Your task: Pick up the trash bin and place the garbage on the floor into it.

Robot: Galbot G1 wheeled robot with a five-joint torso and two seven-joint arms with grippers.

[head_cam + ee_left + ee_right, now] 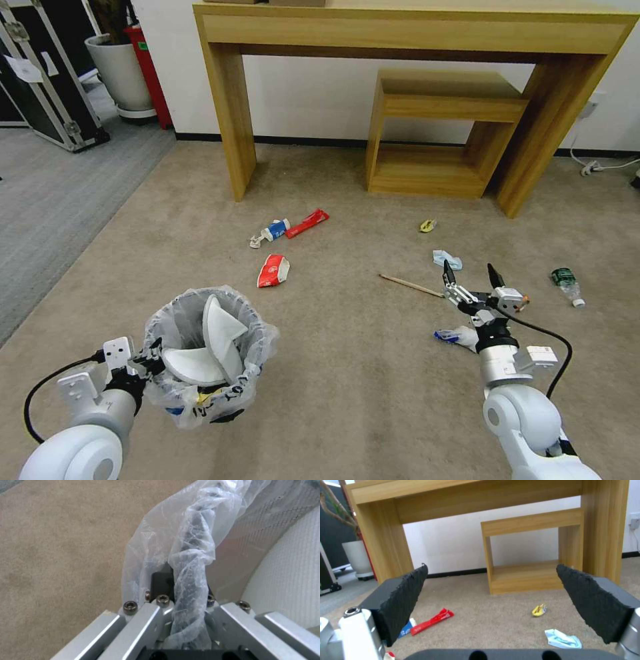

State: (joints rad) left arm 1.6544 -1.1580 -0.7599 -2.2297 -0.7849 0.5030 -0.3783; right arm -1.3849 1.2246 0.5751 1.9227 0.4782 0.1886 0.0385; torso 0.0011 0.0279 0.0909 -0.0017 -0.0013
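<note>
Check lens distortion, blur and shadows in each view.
Head view: wide lens bows the wooden desk; even light, faint shadows. Left wrist view: trash bin liner soft up close. Right wrist view: right gripper near, floor litter slightly soft.

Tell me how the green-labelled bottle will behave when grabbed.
The bottle lies on its side on the carpet, so a nudge would likely roll it. It looks clear and empty, probably light and crushable. The open right pincer may slip on smooth plastic.
</note>
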